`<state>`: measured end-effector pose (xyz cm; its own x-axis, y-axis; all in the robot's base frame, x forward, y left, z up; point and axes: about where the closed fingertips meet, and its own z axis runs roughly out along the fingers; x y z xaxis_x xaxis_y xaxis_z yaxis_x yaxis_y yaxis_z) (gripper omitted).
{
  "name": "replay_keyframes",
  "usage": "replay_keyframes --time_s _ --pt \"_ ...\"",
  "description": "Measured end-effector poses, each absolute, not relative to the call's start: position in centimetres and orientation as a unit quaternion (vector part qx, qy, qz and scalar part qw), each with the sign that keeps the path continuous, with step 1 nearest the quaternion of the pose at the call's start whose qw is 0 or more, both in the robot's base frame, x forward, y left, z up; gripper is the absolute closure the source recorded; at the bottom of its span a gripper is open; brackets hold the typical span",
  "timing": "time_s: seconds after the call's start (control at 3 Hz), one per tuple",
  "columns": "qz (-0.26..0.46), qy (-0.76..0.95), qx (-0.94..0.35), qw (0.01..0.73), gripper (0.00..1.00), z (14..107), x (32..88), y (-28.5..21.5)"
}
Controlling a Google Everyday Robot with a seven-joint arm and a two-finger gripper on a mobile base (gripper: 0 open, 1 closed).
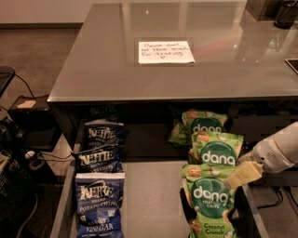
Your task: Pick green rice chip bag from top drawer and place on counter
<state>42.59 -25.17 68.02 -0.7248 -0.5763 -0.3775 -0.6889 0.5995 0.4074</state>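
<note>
Four light green rice chip bags with the "dang" logo lie in a row on the right side of the open top drawer: the front one reads "Coconut Crunch", the other three lie behind it. My gripper, pale tipped on a white arm, comes in from the right. It sits at the right edge of the front green bag, just over its upper corner. The glossy grey counter lies above and behind the drawer.
Four dark blue Kettle chip bags lie in a row on the drawer's left side. A white handwritten note lies on the counter. Cables and dark equipment stand on the floor at left. A dark object stands at the counter's far right corner.
</note>
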Motion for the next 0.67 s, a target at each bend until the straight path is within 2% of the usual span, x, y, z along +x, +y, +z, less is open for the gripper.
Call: replay_keyframes --time_s 0.67 --pt "0.283 0.888 -0.350 0.096 0.37 67.76 42.60 -25.57"
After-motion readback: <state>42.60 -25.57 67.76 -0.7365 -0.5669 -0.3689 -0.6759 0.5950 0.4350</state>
